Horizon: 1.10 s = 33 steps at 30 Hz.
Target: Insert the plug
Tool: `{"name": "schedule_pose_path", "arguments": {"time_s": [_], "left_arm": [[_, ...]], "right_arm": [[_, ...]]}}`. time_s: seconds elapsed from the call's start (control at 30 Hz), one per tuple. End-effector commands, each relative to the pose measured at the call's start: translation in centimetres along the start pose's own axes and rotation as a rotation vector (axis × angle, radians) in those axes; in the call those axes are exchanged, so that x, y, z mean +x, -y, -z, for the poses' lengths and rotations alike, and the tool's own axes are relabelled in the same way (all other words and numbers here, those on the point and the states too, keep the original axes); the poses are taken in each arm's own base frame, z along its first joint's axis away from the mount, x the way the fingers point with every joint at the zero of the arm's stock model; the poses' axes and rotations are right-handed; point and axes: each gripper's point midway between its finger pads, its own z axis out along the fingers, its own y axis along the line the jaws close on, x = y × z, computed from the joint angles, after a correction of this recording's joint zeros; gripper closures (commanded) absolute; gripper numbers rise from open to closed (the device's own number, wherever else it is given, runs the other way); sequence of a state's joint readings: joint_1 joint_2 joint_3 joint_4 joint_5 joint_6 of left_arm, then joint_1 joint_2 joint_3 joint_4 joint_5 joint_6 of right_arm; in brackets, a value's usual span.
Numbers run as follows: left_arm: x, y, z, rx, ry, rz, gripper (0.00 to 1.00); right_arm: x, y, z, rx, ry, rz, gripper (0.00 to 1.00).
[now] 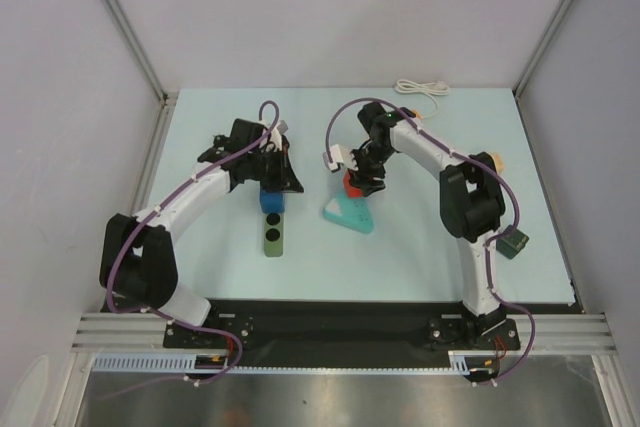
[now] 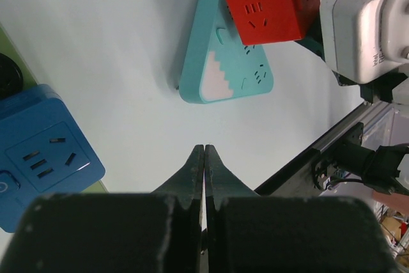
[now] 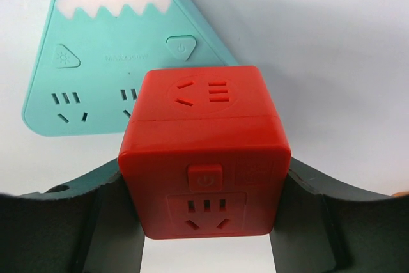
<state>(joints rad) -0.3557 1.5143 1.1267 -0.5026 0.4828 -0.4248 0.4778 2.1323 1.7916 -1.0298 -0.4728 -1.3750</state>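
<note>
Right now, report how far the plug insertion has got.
Done: the right gripper holds the red cube between its fingers, at one corner of the teal triangular socket block. In hand: lining the cube up with the block's sockets; its underside is hidden, so whether it is seated cannot be told. Left: pressing it home and letting go. The left gripper is shut, empty, near the blue socket cube.

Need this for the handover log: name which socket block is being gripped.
The red cube, clamped in the right gripper. The teal triangular block and the blue cube lie free; the left gripper is shut, empty.
</note>
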Motion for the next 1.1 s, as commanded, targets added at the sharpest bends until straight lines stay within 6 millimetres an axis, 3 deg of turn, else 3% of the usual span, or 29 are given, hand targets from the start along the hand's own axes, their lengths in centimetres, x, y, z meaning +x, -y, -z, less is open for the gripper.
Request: {"name": "schedule_pose_path", "arguments": {"time_s": [0.0,0.3,0.53,0.63,0.8,0.93,0.97,1.07], "left_arm": [[-0.9,0.7,1.2,0.027,0.05,-0.036,1.0],[-1.2,0.5,1.6,0.018,0.067,-0.032,1.0],[-1.4,0.4,1.7,0.015,0.075,-0.029,1.0],[-1.5,0.4,1.8,0.017,0.076,-0.027,1.0],[-1.7,0.3,2.0,0.017,0.086,-0.02,1.0],[-1.7,0.2,2.0,0.017,0.086,-0.019,1.0],[-1.7,0.2,2.0,0.015,0.086,-0.018,1.0],[-1.7,0.2,2.1,0.016,0.089,-0.018,1.0]], "right_arm": [[0.2,-0.7,-2.0,-0.034,-0.059,-0.033,1.0],[-0.2,-1.4,-4.5,0.004,-0.053,-0.082,1.0],[1.1,-3.6,-7.2,-0.072,-0.094,-0.161,1.0],[1.8,-3.9,-7.3,-0.078,-0.148,-0.168,1.0],[1.3,-2.3,-5.9,-0.021,-0.169,-0.168,1.0],[0.1,-1.9,-5.2,0.008,-0.138,-0.134,0.77],[-0.2,-1.8,-4.9,0.015,-0.129,-0.134,0.66],[-0.7,-1.3,-4.6,0.033,-0.125,-0.133,0.54]]}}
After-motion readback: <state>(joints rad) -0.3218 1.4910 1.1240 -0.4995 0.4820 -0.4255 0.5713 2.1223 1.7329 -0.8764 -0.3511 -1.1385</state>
